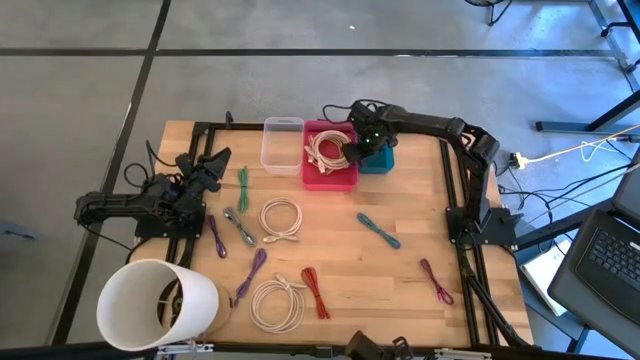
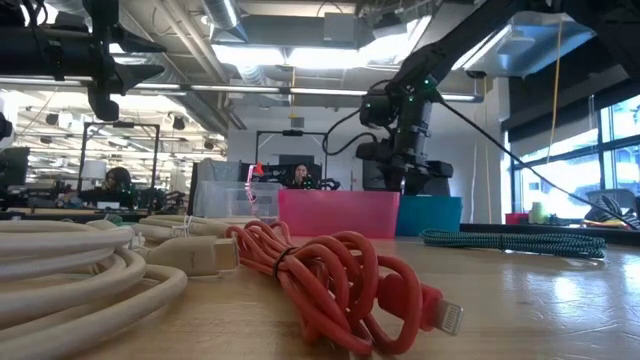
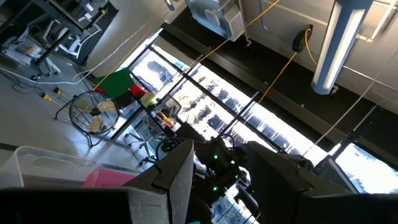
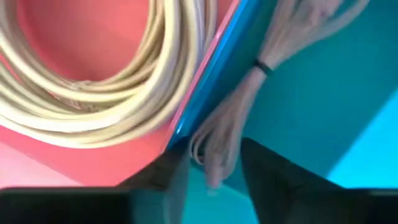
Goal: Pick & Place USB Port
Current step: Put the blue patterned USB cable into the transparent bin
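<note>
My right gripper (image 1: pixel 362 143) hangs over the near-left corner of the teal bin (image 1: pixel 380 162), which stands against the pink bin (image 1: pixel 322 180). It is opening over a beige cable bundle (image 4: pixel 249 93) bound by a black tie (image 4: pixel 263 66). A thicker white coil (image 4: pixel 124 93) lies in the pink bin (image 4: pixel 68 37). In the low view the right gripper (image 2: pixel 403 175) stands just above the teal bin (image 2: pixel 430 215). My left gripper (image 1: pixel 215 162) waits open and raised at the table's left edge, holding nothing (image 3: pixel 221 152). My right gripper lets go of the beige bundle between its two fingers at its looped end (image 4: pixel 214 163), coming from above and pointing down. The bundle lies below the fingers inside the teal bin (image 4: pixel 323 112), close to the wall it shares with the pink bin.
A clear bin (image 1: pixel 282 143) stands left of the pink one. Loose cables lie over the table: white coils (image 1: pixel 281 218) (image 1: pixel 277 302), red (image 1: pixel 316 292), purple (image 1: pixel 436 280), teal (image 1: pixel 379 229), green (image 1: pixel 243 186). A white roll (image 1: pixel 160 305) sits at the near-left corner.
</note>
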`<action>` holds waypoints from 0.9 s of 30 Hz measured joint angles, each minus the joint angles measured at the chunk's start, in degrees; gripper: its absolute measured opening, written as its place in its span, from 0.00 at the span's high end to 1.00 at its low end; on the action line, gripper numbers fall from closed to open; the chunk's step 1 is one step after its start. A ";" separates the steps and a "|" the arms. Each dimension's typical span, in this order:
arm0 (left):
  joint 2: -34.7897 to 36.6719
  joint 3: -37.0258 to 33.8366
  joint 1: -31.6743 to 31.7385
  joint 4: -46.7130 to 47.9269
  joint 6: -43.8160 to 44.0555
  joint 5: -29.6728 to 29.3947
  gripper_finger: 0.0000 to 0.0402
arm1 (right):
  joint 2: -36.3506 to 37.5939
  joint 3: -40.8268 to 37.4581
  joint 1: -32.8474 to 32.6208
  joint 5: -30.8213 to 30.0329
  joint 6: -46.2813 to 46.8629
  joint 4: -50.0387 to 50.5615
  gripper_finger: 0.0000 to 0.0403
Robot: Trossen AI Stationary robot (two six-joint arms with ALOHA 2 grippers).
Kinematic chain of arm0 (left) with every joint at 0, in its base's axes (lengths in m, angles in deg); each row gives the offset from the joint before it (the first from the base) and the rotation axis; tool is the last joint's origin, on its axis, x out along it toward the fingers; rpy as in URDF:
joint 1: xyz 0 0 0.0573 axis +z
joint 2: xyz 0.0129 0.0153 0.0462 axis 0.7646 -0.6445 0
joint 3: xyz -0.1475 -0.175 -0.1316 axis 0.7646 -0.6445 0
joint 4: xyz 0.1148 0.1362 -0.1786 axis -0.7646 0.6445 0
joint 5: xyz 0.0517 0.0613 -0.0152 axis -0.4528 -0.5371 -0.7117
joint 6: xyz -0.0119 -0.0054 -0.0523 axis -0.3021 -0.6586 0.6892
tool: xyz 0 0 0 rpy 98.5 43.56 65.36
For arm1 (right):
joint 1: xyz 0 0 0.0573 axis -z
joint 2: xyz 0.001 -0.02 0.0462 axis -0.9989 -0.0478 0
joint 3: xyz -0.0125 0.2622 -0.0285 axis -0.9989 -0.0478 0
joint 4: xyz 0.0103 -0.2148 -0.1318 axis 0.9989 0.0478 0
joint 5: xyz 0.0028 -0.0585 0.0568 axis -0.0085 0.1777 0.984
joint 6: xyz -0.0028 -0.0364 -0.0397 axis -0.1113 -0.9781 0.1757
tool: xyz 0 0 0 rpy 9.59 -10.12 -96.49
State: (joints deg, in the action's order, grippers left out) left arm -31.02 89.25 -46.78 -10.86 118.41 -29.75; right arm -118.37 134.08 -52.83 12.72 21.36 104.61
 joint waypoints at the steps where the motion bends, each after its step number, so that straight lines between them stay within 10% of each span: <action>1: 0.00 0.00 0.00 0.02 0.00 0.00 0.64 | 0.00 0.52 0.00 -0.09 -0.02 0.34 0.60; 15: 0.02 0.00 0.01 0.00 0.00 -0.01 0.64 | 8.49 7.84 -5.98 -13.95 -2.94 18.47 0.47; 27: 0.01 0.00 0.00 0.01 0.00 -0.02 0.64 | 22.58 7.92 -29.48 -11.63 18.44 39.21 0.49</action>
State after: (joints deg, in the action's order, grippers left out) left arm -31.01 89.25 -46.78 -10.85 118.41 -29.77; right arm -95.78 142.00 -82.31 1.10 39.80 143.82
